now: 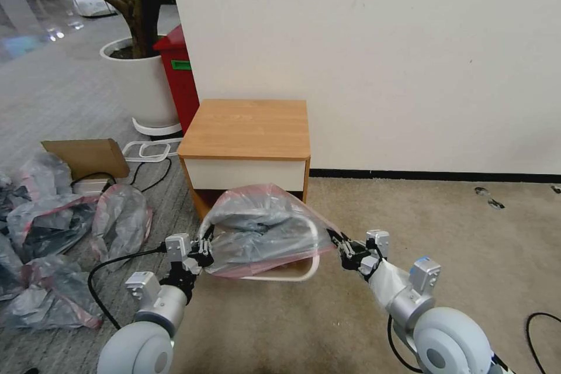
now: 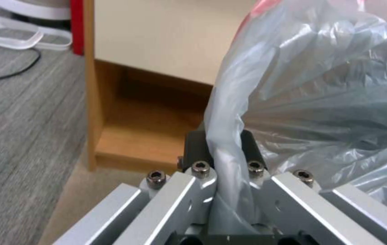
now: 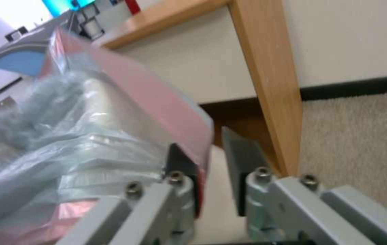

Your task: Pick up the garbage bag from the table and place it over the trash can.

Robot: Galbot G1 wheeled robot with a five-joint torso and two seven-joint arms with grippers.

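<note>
Carpet, garbage bag (image 1: 263,228) stretched left-right

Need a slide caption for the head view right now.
Left gripper and right gripper stretch the garbage bag over the trash can.

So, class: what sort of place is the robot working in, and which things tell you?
Probably an indoor office or lab mocked up as a room: carpet by a plain wall, a wooden nightstand, a potted tree and a red bin.

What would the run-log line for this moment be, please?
garbage bag draped over trash can | left gripper shut on bag | right gripper open beside bag
</note>
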